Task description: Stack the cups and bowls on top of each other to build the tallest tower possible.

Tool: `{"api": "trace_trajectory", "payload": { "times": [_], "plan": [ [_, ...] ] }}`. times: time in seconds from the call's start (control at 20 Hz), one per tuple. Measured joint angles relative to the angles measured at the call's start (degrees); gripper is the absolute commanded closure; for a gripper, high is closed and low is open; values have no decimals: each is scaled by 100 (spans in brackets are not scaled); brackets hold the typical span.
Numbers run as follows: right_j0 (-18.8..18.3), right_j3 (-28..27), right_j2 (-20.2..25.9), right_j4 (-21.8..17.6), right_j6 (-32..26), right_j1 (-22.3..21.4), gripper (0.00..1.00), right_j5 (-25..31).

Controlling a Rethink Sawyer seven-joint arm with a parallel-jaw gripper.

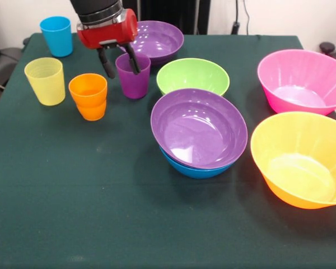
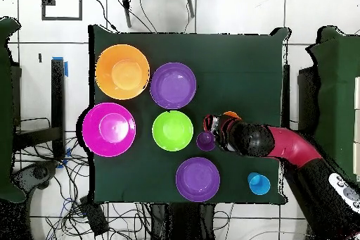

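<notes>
Red-and-black arm reaches down, gripper (image 1: 119,61) fingers spread apart.

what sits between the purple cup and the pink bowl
The green bowl lies between the purple cup and the pink bowl, clearest in the overhead view.

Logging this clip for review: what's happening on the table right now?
The robot's gripper is down at the purple cup, both fingers still above the rim, so it looks set to grasp it; the cup stands on the table. The tower so far is a purple bowl nested in a blue bowl. The yellow cup, orange cup and blue cup stand apart, as do the green bowl, pink bowl, orange bowl and second purple bowl.
</notes>
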Motion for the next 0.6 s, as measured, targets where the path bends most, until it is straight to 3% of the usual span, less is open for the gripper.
{"api": "trace_trajectory", "payload": {
  "times": [0.6],
  "plan": [
    [55,-7,5,-233,0,-239,0,228]
  ]
}}
